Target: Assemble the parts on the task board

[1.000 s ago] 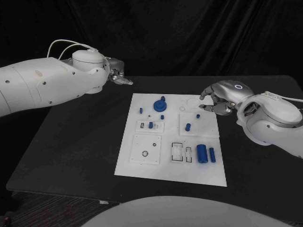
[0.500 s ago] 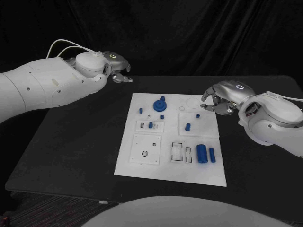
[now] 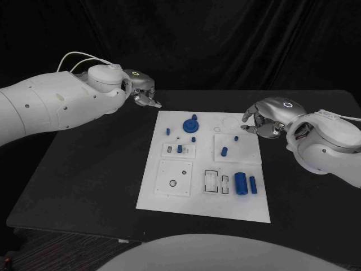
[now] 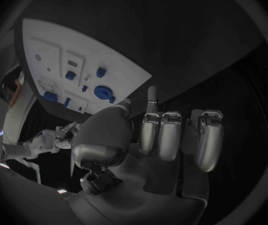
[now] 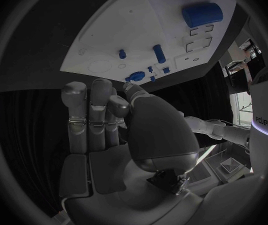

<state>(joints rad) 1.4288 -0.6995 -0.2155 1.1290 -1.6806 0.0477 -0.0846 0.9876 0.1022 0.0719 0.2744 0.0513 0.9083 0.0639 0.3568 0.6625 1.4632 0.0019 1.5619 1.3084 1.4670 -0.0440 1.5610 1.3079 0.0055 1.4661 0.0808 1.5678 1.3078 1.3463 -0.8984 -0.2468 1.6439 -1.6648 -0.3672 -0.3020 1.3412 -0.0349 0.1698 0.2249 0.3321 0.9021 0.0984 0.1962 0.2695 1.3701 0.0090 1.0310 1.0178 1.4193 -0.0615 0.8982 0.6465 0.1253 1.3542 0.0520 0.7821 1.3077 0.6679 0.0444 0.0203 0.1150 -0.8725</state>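
Fingers of left hand (image 3: 142,90) and right hand (image 3: 260,119) curled, empty, beside task board (image 3: 203,195).

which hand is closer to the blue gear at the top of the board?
Left. The left hand hovers off the task board's far-left corner, close to the blue gear. The right hand sits beyond the board's right edge, farther off.

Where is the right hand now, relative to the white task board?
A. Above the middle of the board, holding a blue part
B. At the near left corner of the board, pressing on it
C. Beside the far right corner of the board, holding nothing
C. In the head view the right hand is beside the far right corner of the task board, its fingers holding nothing.
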